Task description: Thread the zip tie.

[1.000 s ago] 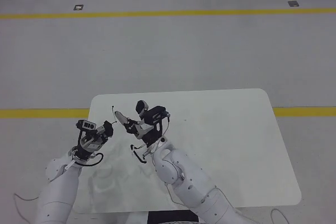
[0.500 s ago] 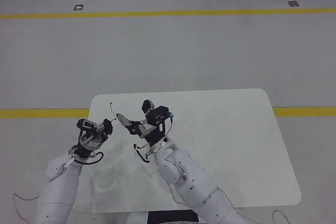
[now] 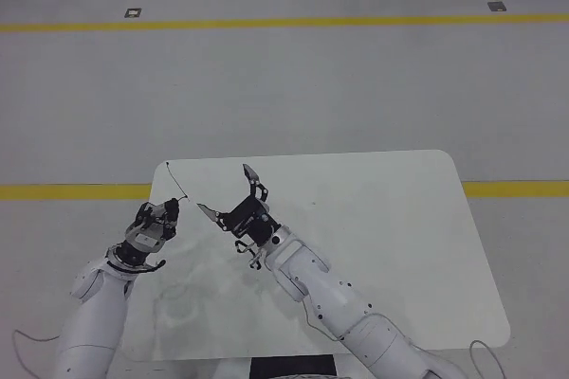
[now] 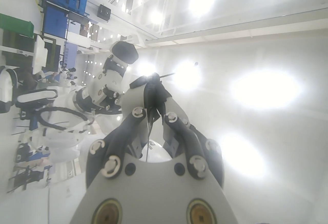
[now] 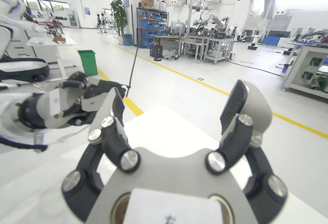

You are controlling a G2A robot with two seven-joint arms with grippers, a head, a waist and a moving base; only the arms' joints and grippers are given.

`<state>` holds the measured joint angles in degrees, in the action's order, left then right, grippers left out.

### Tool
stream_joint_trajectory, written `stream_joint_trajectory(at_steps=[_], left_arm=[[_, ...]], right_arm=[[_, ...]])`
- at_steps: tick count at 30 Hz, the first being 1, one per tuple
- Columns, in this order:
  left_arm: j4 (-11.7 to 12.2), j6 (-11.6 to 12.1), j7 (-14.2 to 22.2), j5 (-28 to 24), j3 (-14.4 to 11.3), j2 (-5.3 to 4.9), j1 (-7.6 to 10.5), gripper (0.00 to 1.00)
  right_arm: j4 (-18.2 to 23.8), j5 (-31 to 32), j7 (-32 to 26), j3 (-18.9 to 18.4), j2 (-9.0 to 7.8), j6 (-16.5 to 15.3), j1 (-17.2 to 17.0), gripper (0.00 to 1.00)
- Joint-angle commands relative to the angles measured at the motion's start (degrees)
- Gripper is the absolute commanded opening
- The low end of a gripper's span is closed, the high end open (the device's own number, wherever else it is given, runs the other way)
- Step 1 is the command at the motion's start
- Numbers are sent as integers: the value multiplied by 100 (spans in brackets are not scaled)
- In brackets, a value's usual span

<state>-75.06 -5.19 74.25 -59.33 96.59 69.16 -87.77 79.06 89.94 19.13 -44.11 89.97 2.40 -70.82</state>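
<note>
**Left Gripper Pinching Zip Tie While Right Gripper Is Hovering Open**

Over the table's left edge, we are seeing the left gripper (image 3: 174,206) pinching the zip tie (image 3: 173,180) at its lower end, fingers pressed together on the strap. The thin black tie is rising out of the grip and slanting away from the robot. Its free tip is hanging in the air near the table's far left corner. Just to the right, the right gripper (image 5: 178,96) is hovering above the tabletop with its ribbed pads (image 5: 232,104) spread wide, one finger pointing toward the left gripper. We are watching the white table (image 3: 389,237) stretching away to the right.
</note>
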Motion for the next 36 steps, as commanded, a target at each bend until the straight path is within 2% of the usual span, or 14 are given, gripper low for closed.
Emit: stream_joint_trajectory(at_steps=[1, 6, 8, 10, 15, 19, 22, 23, 35, 36], left_arm=[[-7, 27, -1, 22, 4, -2, 1, 0], [-7, 27, -1, 22, 4, -2, 1, 0], [-64, 75, -217, 86, -24, -2, 1, 0], [-146, -114, -356, -136, -83, 8, -12, 0], [-438, -398, -720, -408, -182, 13, -21, 0], [-614, -613, -881, -642, -304, 23, -10, 0], [-744, -595, -974, -619, -375, 20, -14, 0], [-789, -514, -971, -519, -375, 12, -5, 0], [-789, -514, -971, -519, -375, 12, -5, 0], [-789, -514, -971, -519, -375, 12, -5, 0]], right_arm=[[10, 2, 0, -30, 4, -127, -37, 100], [10, 2, 0, -30, 4, -127, -37, 100], [18, 2, -2, -40, 0, -102, -43, 100], [-10, 2, 84, -12, -32, -122, 2, 100], [-267, 2, 352, 385, -193, 294, 336, 100], [-408, 2, 497, 643, -248, 621, 494, 100], [-485, 2, 618, 728, -237, 902, 540, 100], [-483, 2, 635, 730, -234, 925, 540, 100], [-443, 2, 524, 717, -224, 841, 491, 100], [-444, 2, 522, 722, -213, 853, 488, 89]])
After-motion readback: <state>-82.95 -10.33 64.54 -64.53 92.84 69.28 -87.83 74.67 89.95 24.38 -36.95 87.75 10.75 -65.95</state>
